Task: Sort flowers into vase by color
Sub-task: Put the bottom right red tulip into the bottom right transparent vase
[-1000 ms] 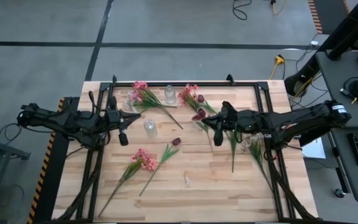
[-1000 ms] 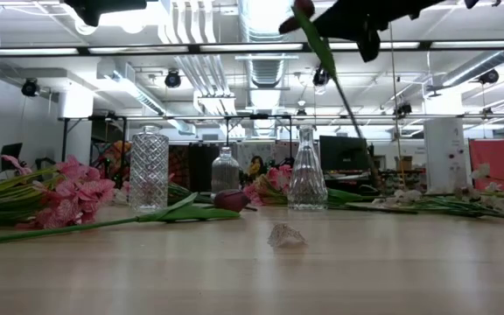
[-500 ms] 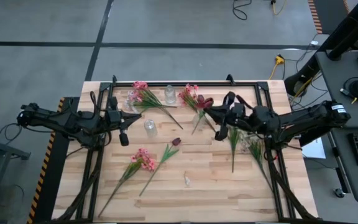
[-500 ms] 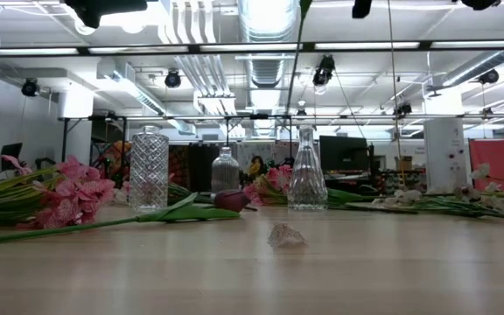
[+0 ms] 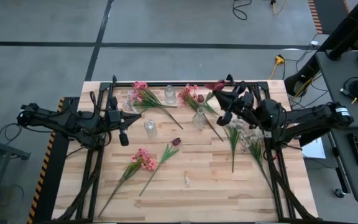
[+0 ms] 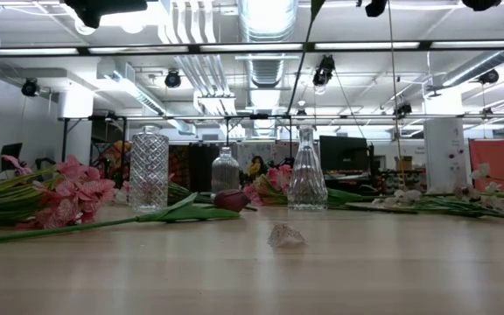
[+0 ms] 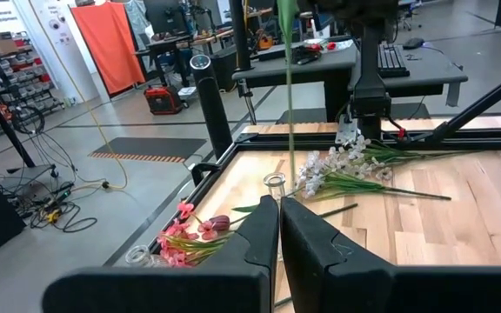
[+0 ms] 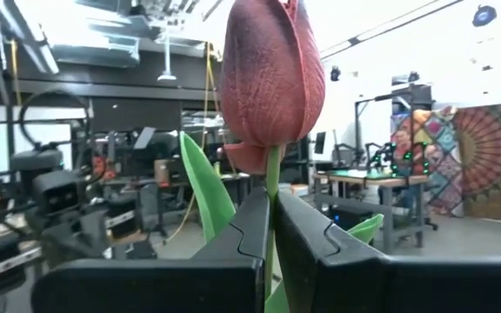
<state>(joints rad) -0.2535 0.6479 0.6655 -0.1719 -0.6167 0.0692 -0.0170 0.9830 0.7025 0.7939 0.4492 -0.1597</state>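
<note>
My right gripper (image 5: 224, 94) is shut on a dark red tulip (image 8: 272, 74), raised over the far right of the table. The tulip's green stalk (image 7: 287, 104) hangs down toward a narrow-necked glass vase (image 5: 199, 118). I cannot tell whether its lower end is inside the vase. Two more glass vases (image 5: 149, 127) (image 5: 169, 94) stand nearby. Pink flowers (image 5: 143, 158), another red tulip (image 5: 176, 142) and white flowers (image 5: 248, 142) lie flat on the wood. My left gripper (image 5: 124, 138) waits shut and empty at the left. My right gripper pinches the tulip's stalk just under the bloom (image 8: 270, 178) between its two fingers. The fingers slant upward and lie across the stalk. The bloom stands upright above them, the stalk and a leaf (image 8: 205, 187) hang below, and the flower is lifted clear of the table.
A dark frame (image 5: 166, 84) runs along the table's far edge and sides. Pink flowers (image 5: 143, 93) (image 5: 188, 94) lie beside the far vases. A small crumpled scrap (image 6: 285, 235) lies near the front. Bare wood (image 5: 210, 180) shows toward the near edge.
My right gripper has risen and moved toward the table's far edge, tipping its fingers upward, still shut on the tulip. The tulip has swung from slanting to nearly upright, bloom on top, stalk hanging over the narrow-necked vase.
</note>
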